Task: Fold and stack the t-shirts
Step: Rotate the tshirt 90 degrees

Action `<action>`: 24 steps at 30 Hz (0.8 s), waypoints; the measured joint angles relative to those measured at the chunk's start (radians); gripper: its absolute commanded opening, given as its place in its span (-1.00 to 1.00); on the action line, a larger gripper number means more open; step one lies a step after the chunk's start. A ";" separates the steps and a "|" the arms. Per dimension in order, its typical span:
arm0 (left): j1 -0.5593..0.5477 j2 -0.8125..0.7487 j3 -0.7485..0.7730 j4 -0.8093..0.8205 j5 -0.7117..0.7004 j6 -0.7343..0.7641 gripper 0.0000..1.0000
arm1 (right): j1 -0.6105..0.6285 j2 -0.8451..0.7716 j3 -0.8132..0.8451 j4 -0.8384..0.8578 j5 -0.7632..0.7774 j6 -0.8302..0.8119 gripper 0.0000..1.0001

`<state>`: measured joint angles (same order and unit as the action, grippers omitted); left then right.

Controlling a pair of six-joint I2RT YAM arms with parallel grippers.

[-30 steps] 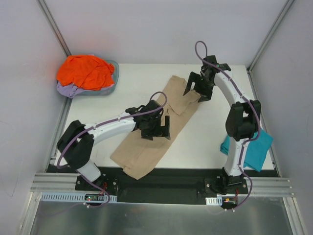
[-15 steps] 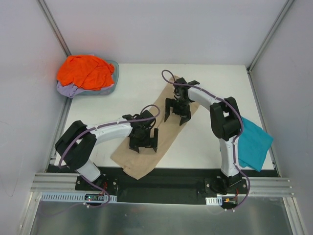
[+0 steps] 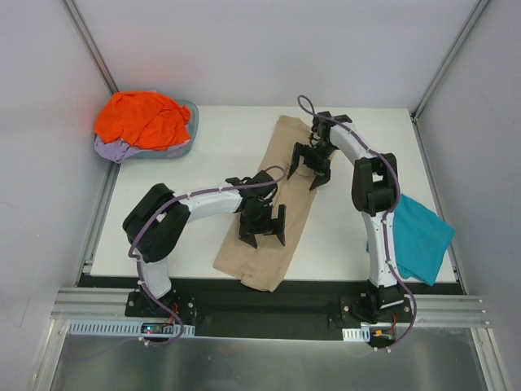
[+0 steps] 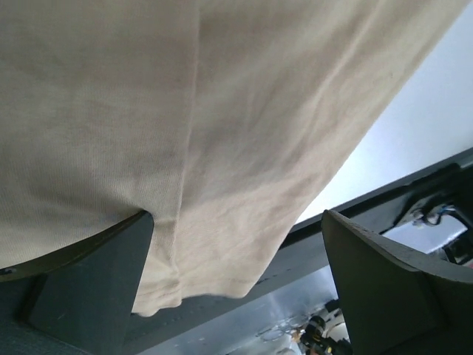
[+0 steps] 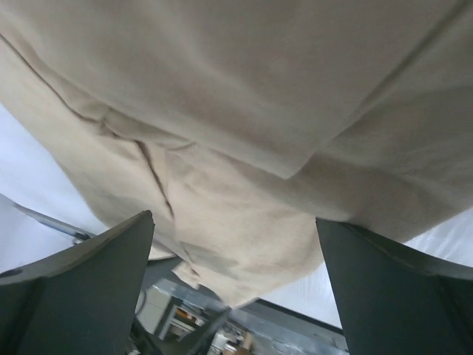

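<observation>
Since half a second ago the tan shirt (image 3: pixel 252 262) has swung round. Its near end has slid to the right, so the strip now runs more steeply from the far middle of the surface (image 3: pixel 228 138) down to the near edge. The left gripper (image 3: pixel 262 228) has moved right with it, and the right gripper (image 3: pixel 308 169) has drawn back toward the far edge.

The tan shirt appears already folded lengthwise into a long narrow strip, with its near end lapping just over the near edge. The left gripper stands over the near half with its fingers spread wide and nothing between them. The right gripper stands over the far half, fingers also spread and holding nothing. Whether either set of tips touches the cloth cannot be told.

This looks like a straightening of the strip between the lengthwise fold and the crosswise one. The next move probably calls for a pinch on one end of the strip, lifting both layers together, then carrying that end over the other without dragging the strip askew.

At the far left corner sits a basin (image 3: pixel 186 145) with an orange shirt (image 3: pixel 142 118) bunched on top and a lavender shirt (image 3: pixel 110 148) showing beneath it. Neither is folded. A teal shirt (image 3: pixel 423 244) lies at the right edge, behind the right arm and well apart from the basin.
</observation>
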<state>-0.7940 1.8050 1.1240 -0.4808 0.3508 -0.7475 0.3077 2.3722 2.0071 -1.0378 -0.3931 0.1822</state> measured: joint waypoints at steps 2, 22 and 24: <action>-0.006 0.042 0.051 0.014 0.028 -0.004 0.99 | -0.036 0.063 0.113 -0.035 -0.018 -0.008 0.93; -0.095 0.044 0.220 0.122 -0.045 -0.018 0.99 | -0.140 -0.045 0.233 0.060 -0.035 -0.102 0.93; -0.116 -0.122 0.116 0.124 -0.077 -0.019 0.98 | -0.125 -0.223 0.104 0.053 0.021 -0.134 0.93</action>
<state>-0.9100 1.6829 1.2404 -0.3569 0.2741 -0.7670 0.1825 2.1494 2.1113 -0.9844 -0.3717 0.0486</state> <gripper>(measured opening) 0.993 0.966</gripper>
